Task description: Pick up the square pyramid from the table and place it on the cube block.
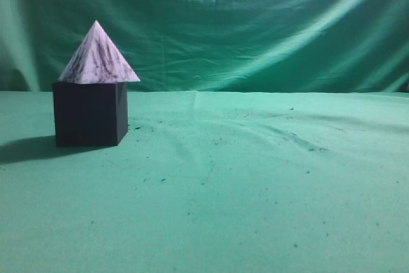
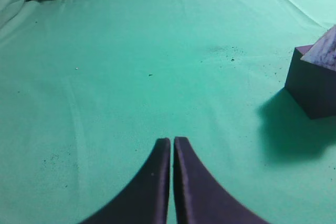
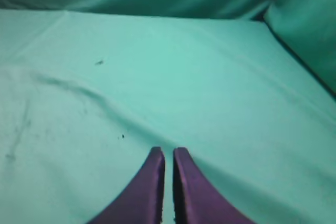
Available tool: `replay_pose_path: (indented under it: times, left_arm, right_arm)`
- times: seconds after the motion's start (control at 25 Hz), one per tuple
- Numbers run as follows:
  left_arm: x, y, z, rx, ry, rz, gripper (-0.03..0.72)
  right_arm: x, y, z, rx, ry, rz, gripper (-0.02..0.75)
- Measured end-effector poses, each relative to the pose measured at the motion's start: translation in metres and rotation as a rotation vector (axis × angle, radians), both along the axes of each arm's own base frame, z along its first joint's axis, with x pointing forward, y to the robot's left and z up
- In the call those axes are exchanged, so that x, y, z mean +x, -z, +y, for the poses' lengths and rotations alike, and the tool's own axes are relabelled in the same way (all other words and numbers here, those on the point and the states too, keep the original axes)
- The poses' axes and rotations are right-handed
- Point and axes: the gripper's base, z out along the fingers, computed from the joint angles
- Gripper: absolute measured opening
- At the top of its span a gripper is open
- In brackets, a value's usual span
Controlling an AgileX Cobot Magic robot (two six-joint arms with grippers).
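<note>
The square pyramid (image 1: 98,57), pale lilac with dark marbled streaks, sits upright on top of the dark cube block (image 1: 89,113) at the left of the green table (image 1: 255,183). In the left wrist view the cube block (image 2: 313,85) is at the right edge with a corner of the pyramid (image 2: 326,51) on it. My left gripper (image 2: 171,140) is shut and empty, well to the left of the cube. My right gripper (image 3: 168,150) is shut and empty over bare cloth. Neither gripper shows in the exterior view.
A green cloth backdrop (image 1: 255,23) hangs behind the table. The table cloth has low wrinkles (image 1: 281,132) and small dark specks. The cube casts a shadow (image 1: 25,148) to its left.
</note>
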Motion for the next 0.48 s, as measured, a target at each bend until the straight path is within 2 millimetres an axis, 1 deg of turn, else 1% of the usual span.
replay_pose_path:
  times: [0.48]
  left_arm:
    - [0.0000, 0.0000, 0.0000, 0.000, 0.000, 0.000, 0.000]
  right_arm:
    - [-0.0005, 0.0027, -0.0007, -0.002, 0.011, 0.025, 0.073]
